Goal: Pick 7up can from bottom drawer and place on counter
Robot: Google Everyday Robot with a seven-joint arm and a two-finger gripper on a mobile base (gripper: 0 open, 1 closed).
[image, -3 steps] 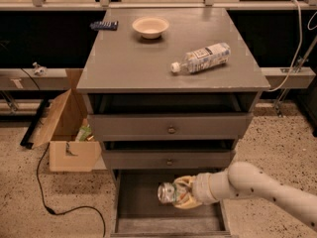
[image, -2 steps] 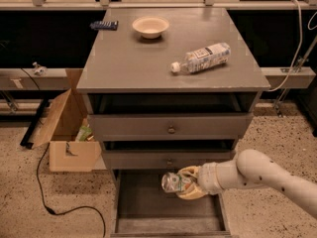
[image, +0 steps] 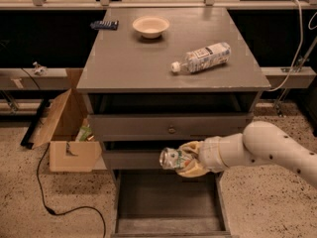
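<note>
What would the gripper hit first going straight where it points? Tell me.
The gripper, shut on the can, points toward the picture's left, across the cabinet front. That line slants down into the cabinet's drawers, probably the first contact, though depth is unclear.

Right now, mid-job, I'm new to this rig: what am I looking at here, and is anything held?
There is one picture, from a camera looking down at a grey drawer cabinet. The white arm from the right ends in a claw, closed around the 7up can, above the open bottom drawer. On the counter lie a plastic bottle on its side, a bowl and a small dark object.
</note>
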